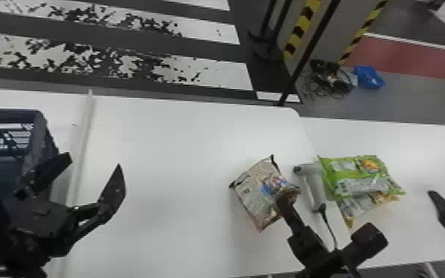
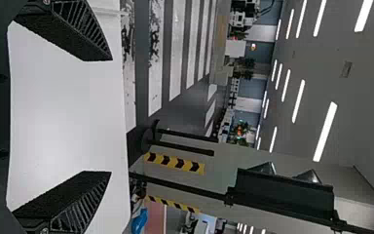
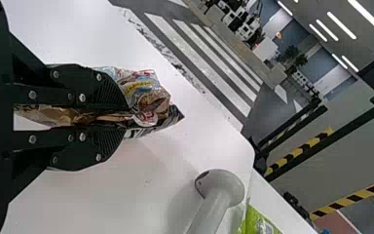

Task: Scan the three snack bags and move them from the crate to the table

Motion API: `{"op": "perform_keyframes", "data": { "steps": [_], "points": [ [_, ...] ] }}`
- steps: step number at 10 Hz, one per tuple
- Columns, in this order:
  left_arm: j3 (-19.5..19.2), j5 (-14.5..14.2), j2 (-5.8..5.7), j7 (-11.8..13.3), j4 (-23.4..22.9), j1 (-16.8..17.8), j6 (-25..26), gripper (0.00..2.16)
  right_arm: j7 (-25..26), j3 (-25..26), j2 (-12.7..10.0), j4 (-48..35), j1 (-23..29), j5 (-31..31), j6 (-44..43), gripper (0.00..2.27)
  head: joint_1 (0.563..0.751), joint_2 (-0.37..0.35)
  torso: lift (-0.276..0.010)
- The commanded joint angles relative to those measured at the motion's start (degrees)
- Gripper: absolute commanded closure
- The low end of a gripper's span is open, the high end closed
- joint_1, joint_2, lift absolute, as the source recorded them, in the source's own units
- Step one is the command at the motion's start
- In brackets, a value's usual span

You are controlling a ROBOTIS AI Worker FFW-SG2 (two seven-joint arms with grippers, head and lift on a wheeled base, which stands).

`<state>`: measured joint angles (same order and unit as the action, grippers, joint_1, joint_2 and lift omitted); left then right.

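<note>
Over the bench [image 1: 166,155], the right pincer [image 1: 287,203] clenches a crumpled, printed bag [image 1: 255,188], partly hidden; the left pincer [image 1: 93,163] gapes.

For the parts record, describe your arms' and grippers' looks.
The left gripper and right gripper are black. The left one's fingers are wedge-shaped, with slanted ribs along the sides and grained inner faces. The right one's have curved outer edges, ribbing near the tips and small silvery screws. The left arm is black too, angular in build.
</note>
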<state>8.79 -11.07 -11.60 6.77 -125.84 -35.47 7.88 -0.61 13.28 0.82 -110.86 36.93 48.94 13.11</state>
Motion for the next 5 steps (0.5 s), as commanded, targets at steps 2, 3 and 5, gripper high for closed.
{"op": "perform_keyframes", "data": {
  "steps": [2,3,5],
  "points": [
    [0.4,0.0,0.08,0.0,0.5,0.5,0.0,0.03,2.9,-0.6,0.1,-0.5,2.6,-0.2,0.4,0.04,0.695,-0.290,-0.062],
    [0.5,0.0,0.08,0.0,0.5,0.5,0.0,0.03,3.9,-0.7,0.1,-0.2,2.8,-1.1,0.2,0.04,0.695,-0.299,-0.062],
    [0.5,0.0,-0.01,0.1,0.8,0.6,0.0,0.03,4.4,0.3,0.2,-0.4,3.5,-2.1,-0.1,0.07,0.695,-0.311,-0.062]
  ]
}}
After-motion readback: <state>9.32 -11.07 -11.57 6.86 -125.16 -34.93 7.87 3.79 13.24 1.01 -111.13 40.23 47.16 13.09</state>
